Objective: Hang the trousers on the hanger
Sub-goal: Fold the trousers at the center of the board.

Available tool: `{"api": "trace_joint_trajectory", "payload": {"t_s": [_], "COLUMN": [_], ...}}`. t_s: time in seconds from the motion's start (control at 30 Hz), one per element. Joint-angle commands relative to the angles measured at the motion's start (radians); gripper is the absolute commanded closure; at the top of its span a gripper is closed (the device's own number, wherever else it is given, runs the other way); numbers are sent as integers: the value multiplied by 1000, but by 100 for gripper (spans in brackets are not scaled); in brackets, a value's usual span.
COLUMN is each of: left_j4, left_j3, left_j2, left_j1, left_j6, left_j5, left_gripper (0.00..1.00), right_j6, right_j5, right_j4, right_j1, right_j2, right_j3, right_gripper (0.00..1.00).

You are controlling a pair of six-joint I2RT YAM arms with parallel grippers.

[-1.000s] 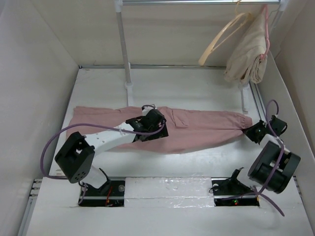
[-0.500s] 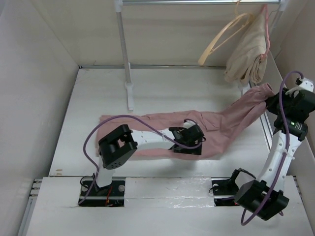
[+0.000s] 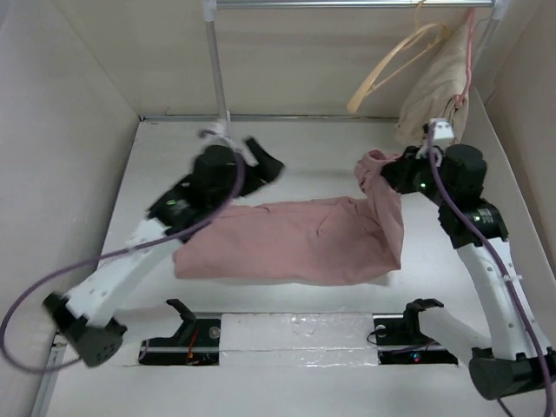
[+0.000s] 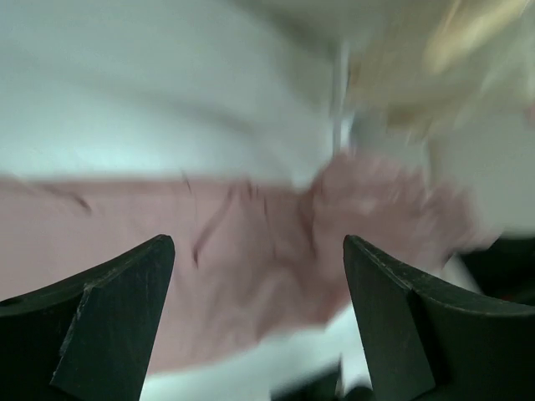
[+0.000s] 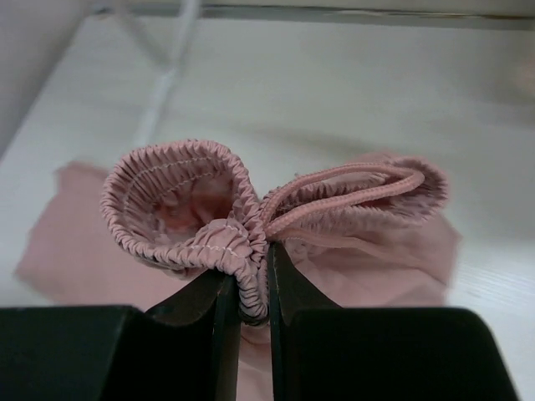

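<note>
One trousers (right pincer clamps them), two hangers.

the dusty-pink soft cloth trousers look matt, thin and lightly creased. in the right wrist view their gathered edge is puckered into fine elastic ridges, with a line of pale stitching along it. the right gripper has dull black plastic fingers with flat, smooth faces. the left gripper shows the same matt black plastic, though blurred. the pale cream-tan curved hanger looks like smooth wood with a faint satin finish. the beige folded cloth garment is matt and limp. the silvery metal rail is shiny. the white table is smooth with a soft sheen.
</note>
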Motion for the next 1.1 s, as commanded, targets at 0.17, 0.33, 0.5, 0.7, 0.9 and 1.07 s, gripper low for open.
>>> {"api": "trace_joint_trajectory", "payload": {"t_s": [0.17, 0.33, 0.5, 0.7, 0.9, 1.07], "left_j4": [-144, -196, -212, -266, -275, -283], "left_j3": [6, 153, 328, 422, 394, 263], "left_j2": [-270, -261, -243, -255, -264, -277], "left_j1": [557, 660, 660, 660, 660, 660], "left_j6": [186, 222, 228, 254, 265, 305], "left_j5": [148, 127, 81, -9, -94, -178], "left_gripper": [21, 21, 21, 20, 20, 19], "right_j6": [218, 267, 290, 357, 351, 244], "right_j5": [377, 431, 419, 309, 101, 128], "right_j4": [224, 329, 358, 401, 375, 431], "right_j1": [600, 794, 938, 1092, 1144, 1062], "right_j2": [198, 474, 744, 1087, 1270, 1050], "right_j3": [165, 360, 608, 824, 896, 615], "right_gripper": [100, 100, 100, 80, 28, 14]}}
